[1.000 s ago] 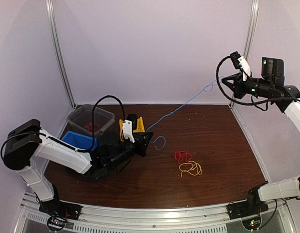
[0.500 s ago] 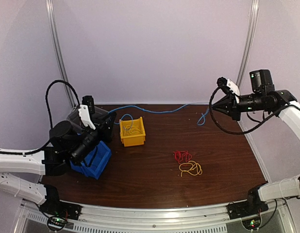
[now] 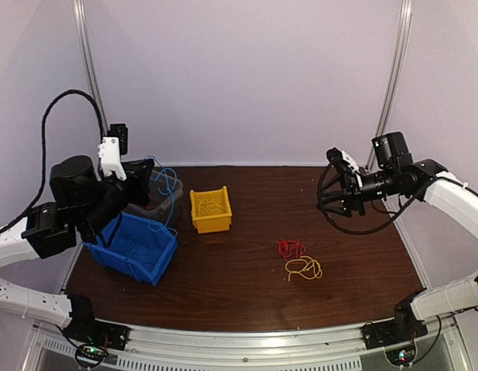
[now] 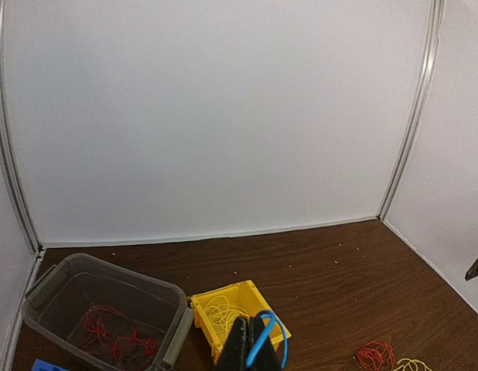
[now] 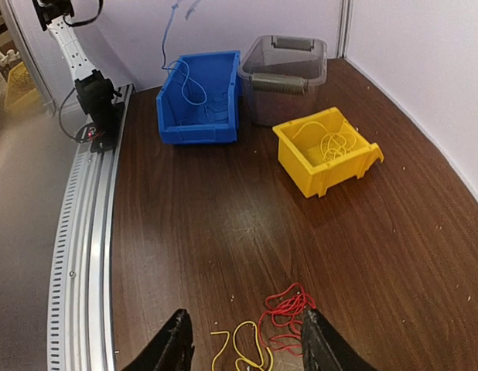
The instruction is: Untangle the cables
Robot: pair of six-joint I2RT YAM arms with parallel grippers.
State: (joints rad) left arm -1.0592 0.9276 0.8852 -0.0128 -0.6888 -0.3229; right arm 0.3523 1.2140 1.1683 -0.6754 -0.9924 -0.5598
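Observation:
My left gripper [image 3: 148,176] is raised at the far left, shut on a blue cable [image 3: 168,193]. The cable loops down from it into the blue bin [image 3: 165,256]. In the left wrist view the closed jaws pinch the blue cable [image 4: 262,344] above the yellow bin [image 4: 270,309]. A red cable [image 3: 291,248] and a yellow-orange cable [image 3: 303,268] lie bunched side by side on the table. My right gripper [image 3: 326,199] hovers open above and right of them. Seen from the right wrist, its fingers [image 5: 173,348] frame the red cable [image 5: 289,313] and the yellow-orange cable [image 5: 243,348].
A clear grey bin [image 3: 171,192] holding red wires stands at the back left, behind the blue bin. The yellow bin [image 3: 217,224] holds pale yellow wires. Walls enclose the table on three sides; a metal rail [image 5: 76,255] runs along the near edge.
The right gripper has let go of the blue cable, opened, and moved down and left. The left arm swung left and up, carrying the blue cable over the blue bin.

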